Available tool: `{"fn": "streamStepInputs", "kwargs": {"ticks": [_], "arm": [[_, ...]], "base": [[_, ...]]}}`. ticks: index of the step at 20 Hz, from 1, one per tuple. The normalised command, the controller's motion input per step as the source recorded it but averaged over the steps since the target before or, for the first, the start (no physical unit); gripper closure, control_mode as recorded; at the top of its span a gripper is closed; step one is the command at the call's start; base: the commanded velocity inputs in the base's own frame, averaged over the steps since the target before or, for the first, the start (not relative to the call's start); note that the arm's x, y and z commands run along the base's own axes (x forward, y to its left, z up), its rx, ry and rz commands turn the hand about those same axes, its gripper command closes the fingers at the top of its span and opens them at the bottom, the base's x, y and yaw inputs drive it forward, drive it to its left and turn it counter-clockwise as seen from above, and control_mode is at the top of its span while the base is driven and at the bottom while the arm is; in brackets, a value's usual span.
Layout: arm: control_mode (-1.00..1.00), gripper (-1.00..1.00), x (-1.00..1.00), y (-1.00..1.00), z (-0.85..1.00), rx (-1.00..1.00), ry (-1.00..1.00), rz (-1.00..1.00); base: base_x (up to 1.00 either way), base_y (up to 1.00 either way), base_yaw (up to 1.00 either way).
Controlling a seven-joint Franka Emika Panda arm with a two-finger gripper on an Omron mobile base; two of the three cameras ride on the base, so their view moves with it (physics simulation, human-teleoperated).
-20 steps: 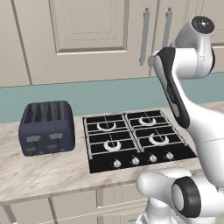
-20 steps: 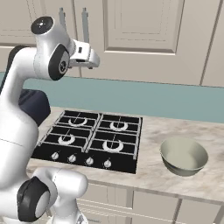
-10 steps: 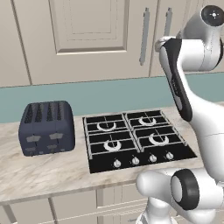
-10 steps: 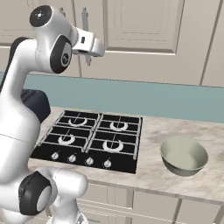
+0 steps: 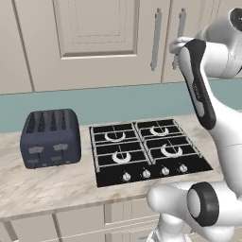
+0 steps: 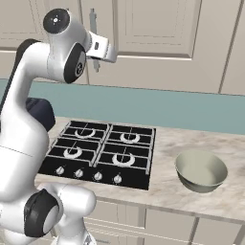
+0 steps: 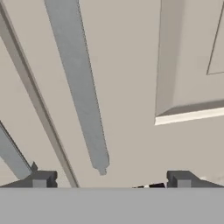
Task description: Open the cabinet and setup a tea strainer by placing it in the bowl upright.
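- The robot's two-finger dark pincer (image 7: pixel 109 179) stood with its jaws spread as wide as they go, holding nothing. It was raised close to the front of the large cream-beige cabinet (image 7: pixel 131 65) with raised-panel doors.
- In the hand view, a long silver bar handle (image 7: pixel 81 87) hung just ahead of the gap between the fingertips, nearer the left one, and untouched.
- The cabinet doors (image 5: pixel 94 42) were shut, so the step in hand appeared to be the approach to a handle, before any pull.
- The next move likely called for bringing the open jaws around that bar, closing on it, then swinging the door outward.
- No tea strainer could be seen; it was presumably behind the closed doors.
- The round, wide grey-olive bowl (image 6: pixel 201 171) with a pale rim sat empty on the marble counter (image 6: pixel 167 191), just right of the black four-burner hob (image 6: pixel 100 153).
- A dark blue toaster (image 5: pixel 51 138) stood left of the hob.
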Motion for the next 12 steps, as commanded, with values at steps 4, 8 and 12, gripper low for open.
{"fn": "streamStepInputs", "kwargs": {"ticks": [4, 8, 12], "arm": [[-1.00, -1.00, 0.09, 0.00, 0.00, 0.00, -0.01, 0.10], [-1.00, -1.00, 0.11, 0.13, 0.00, 0.00, 0.00, 0.02], [-1.00, -1.00, 0.15, 0.17, 0.00, -0.03, 0.00, 0.00]], "base": [[0.00, 0.00, 0.00], [0.00, 0.00, 0.00], [0.00, 0.00, 0.00]]}}
